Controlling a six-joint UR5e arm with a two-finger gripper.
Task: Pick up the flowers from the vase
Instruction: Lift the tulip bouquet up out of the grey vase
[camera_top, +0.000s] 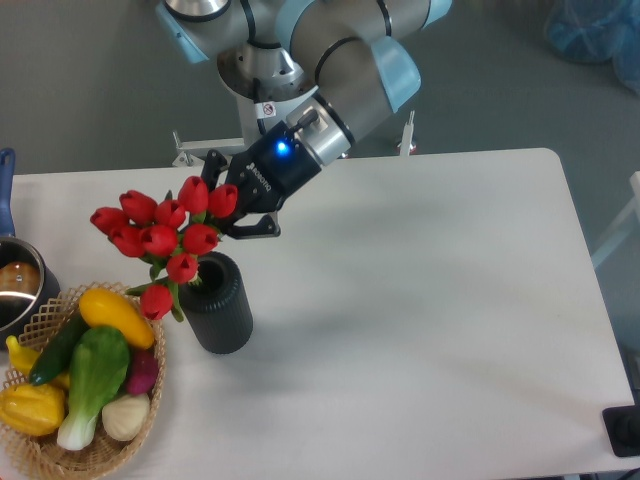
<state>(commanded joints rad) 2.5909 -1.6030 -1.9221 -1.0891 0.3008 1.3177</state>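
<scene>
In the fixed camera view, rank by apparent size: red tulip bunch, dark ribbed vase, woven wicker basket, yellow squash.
1. Woven wicker basket, partly cut off by the frame edge.
2. Red tulip bunch, raised nearer the camera, so unsure against the vase.
3. Dark ribbed cylindrical vase.
4. Yellow squash.

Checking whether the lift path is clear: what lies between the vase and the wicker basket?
In the camera view, no object sits between the vase and the wicker basket; only a narrow strip of bare white table. The flowers' lowest bud hangs above it.
</scene>
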